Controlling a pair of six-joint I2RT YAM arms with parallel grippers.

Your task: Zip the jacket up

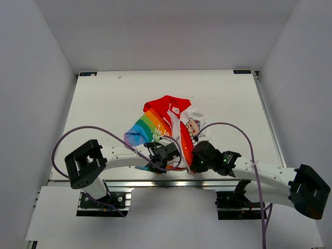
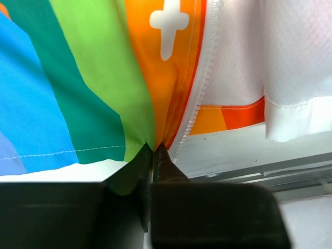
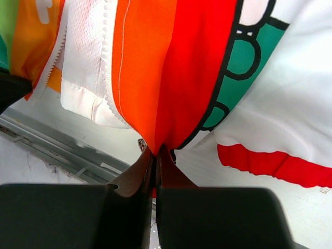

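The jacket (image 1: 168,124) lies crumpled near the table's front edge, white with a red hood, rainbow stripes and a cartoon print. My left gripper (image 1: 165,152) is shut on the jacket's rainbow hem; in the left wrist view (image 2: 154,148) green and orange fabric is pinched between the tips, beside the white zipper teeth (image 2: 194,111). My right gripper (image 1: 199,158) is shut on the red-orange hem edge; in the right wrist view (image 3: 155,150) the fabric bunches into the tips. A small metal zipper piece (image 3: 141,143) shows just left of them.
The table's front metal rail (image 1: 171,183) runs right under both grippers. Purple cables (image 1: 78,132) loop over each arm. White walls enclose the table (image 1: 104,98) on three sides.
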